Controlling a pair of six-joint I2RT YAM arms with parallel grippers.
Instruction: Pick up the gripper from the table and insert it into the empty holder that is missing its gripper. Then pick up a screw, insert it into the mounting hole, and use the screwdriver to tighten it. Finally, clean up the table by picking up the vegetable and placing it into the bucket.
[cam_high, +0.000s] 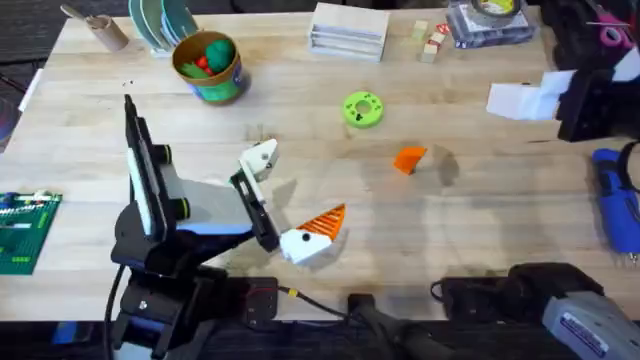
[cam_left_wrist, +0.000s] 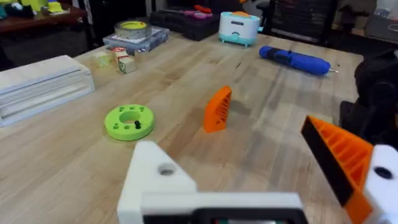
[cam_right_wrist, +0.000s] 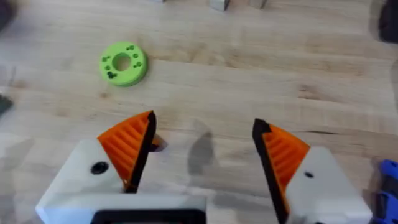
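Loose gripper (cam_high: 410, 159): the little orange wedge sits by itself on the bare wood around mid-table, nothing touching it. In your left wrist view it stands on edge, ribbed face showing.

Holder (cam_high: 260, 158): that's the plain white finger on your left arm, no orange tip on it. It points toward the far side of the table, well apart from the wedge.

Left gripper (cam_high: 300, 187): spread wide and holding nothing. One finger is the bare holder, the other carries its orange tip (cam_high: 326, 221). It's low over the table, to the left of the wedge.

Right gripper (cam_right_wrist: 205, 134): also spread apart with nothing between the two orange pads (cam_right_wrist: 130, 142). It's looking down at bare wood.

Green disc (cam_high: 362, 109): flat on the table just beyond the wedge and a bit to its left, not touching it.

Screwdriver (cam_high: 613, 195): the blue one, lying on its side out at the table's right edge, well apart from the wedge.

Bucket (cam_high: 212, 67): upright at the far left of the table, yellow inside, with a round green toy and a red toy in it. You're nowhere near it with either arm.

Table (cam_high: 480, 230): light wood, with a green board (cam_high: 25, 231) at the near left edge and a white stack (cam_high: 348, 30) along the far edge.
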